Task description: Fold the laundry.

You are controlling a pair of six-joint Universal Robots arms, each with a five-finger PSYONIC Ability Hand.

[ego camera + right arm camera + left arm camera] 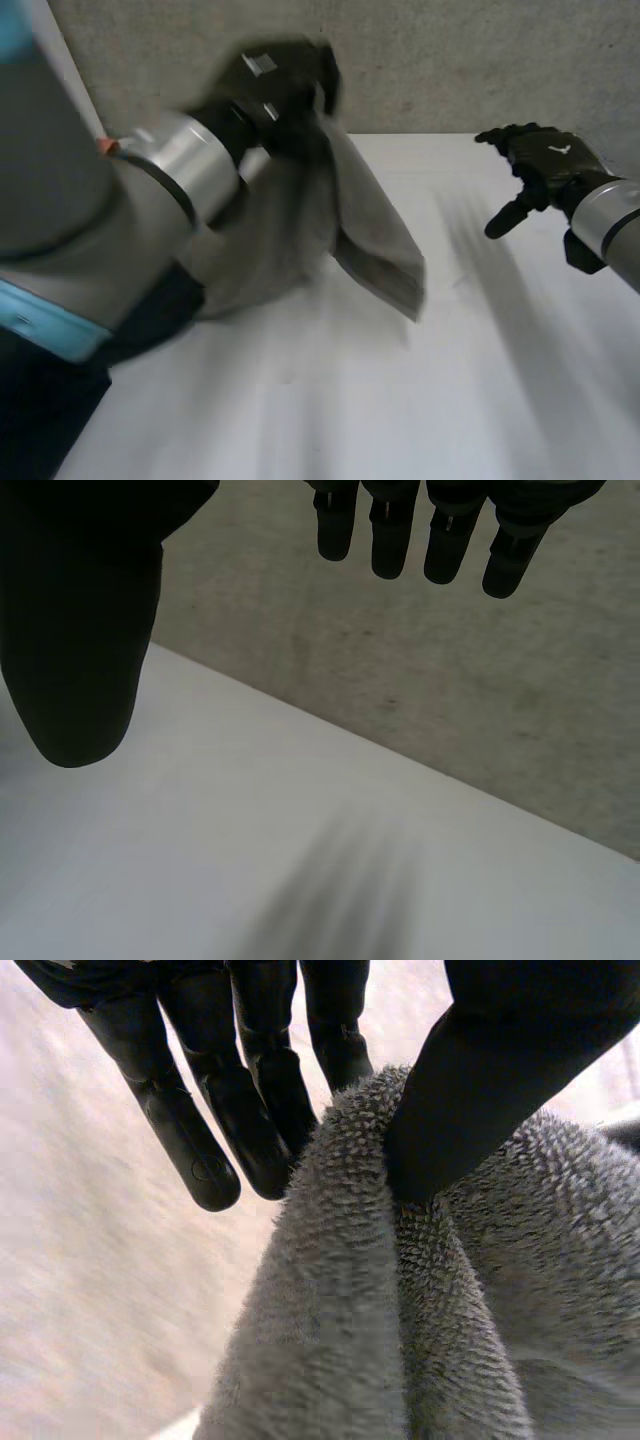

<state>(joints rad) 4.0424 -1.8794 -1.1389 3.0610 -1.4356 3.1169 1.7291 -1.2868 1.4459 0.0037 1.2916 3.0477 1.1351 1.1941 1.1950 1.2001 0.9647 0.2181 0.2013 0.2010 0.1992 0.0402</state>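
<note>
A grey terry towel (350, 225) hangs from my left hand (285, 85), which is raised above the table's back middle. In the left wrist view the thumb (470, 1090) presses a bunched fold of the towel (400, 1340) against the fingers (250, 1100), so the hand is shut on it. The towel's lower corner reaches down toward the white table (400, 400). My right hand (540, 165) hovers at the right with straight fingers (400, 540) and thumb (80, 650), holding nothing.
A speckled grey wall (450, 60) stands along the table's far edge. My left arm (90, 210) takes up the near left of the head view.
</note>
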